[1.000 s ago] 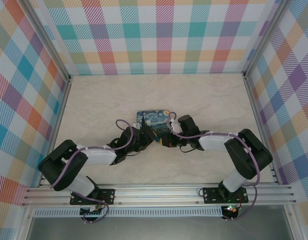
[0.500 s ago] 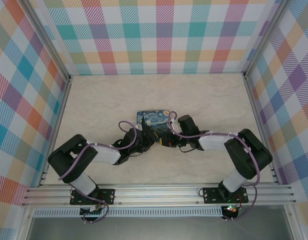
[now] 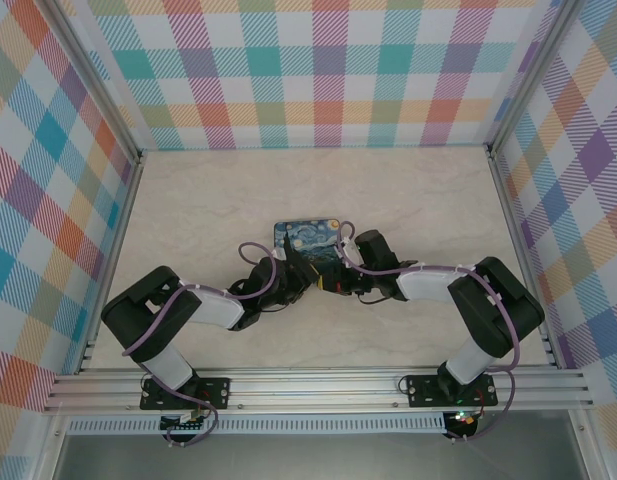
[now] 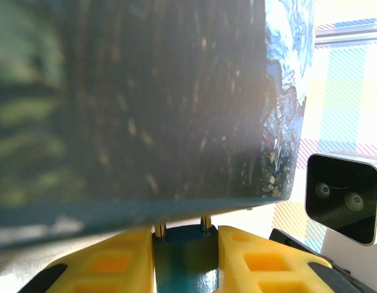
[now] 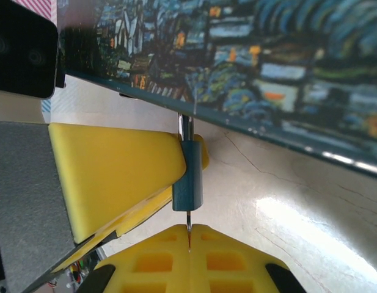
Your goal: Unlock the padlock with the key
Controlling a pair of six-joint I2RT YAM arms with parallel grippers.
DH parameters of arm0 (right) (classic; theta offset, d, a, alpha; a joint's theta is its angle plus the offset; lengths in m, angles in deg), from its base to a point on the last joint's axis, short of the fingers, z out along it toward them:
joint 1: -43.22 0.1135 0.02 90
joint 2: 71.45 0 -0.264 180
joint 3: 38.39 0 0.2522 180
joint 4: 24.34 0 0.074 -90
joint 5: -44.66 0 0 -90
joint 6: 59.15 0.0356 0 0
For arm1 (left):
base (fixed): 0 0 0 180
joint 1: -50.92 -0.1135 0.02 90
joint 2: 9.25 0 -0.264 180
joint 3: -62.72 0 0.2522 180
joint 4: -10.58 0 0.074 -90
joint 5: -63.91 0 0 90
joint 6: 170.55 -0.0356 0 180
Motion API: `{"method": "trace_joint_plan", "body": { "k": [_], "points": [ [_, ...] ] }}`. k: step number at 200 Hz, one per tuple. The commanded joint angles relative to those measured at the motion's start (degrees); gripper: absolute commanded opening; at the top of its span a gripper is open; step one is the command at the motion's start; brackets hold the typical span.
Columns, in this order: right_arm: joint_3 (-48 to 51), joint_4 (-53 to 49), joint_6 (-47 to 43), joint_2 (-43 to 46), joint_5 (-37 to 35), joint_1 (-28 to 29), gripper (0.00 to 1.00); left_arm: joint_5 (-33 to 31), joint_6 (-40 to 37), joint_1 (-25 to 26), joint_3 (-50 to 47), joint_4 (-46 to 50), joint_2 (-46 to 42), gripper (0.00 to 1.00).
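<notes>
Two arms stand at the near edge of the desk (image 3: 208,200). The left arm (image 3: 203,310) and the right arm (image 3: 428,285) both reach in and meet close to the middle of the desk.

The left jaws are shut on the padlock (image 5: 188,183). Its blue body is squeezed between the two yellow fingers (image 4: 109,262). The two thin silver legs of its loop (image 4: 159,230) point up and go out of sight under the edge of the box (image 3: 306,236).

The right jaws are pressed all the way together on the key (image 5: 188,220). The key is a thin dark sliver that sticks up out of the crack between the right arm's yellow fingers (image 5: 157,262). Its tip meets the bottom of the padlock. I cannot tell if it has gone inside.

The padlock and the key are just in front of the box, at its near side. The box has a blue and yellow night sky painted on it. It sits near the middle of the desk, just past the jaws.

Beyond the far edge of the desk is a wall of bright checks (image 3: 328,70).
</notes>
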Motion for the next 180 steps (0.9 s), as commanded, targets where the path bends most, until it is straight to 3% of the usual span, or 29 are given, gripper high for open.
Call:
{"method": "trace_joint_plan", "body": {
  "k": [1,152,180],
  "points": [
    [-1.47,2.49,3.00,-0.37,1.76,0.61,0.00,0.12,2.07,1.36,0.62,-1.27,0.60,0.32],
    [-1.53,4.08,7.65,-0.63,1.72,0.33,0.00,1.57,9.50,1.48,0.00,-2.13,-0.83,0.42],
    [-1.32,3.82,7.65,-0.62,1.63,0.20,0.00,1.95,9.80,1.49,0.35,-2.96,-0.64,0.33]
  ]
}}
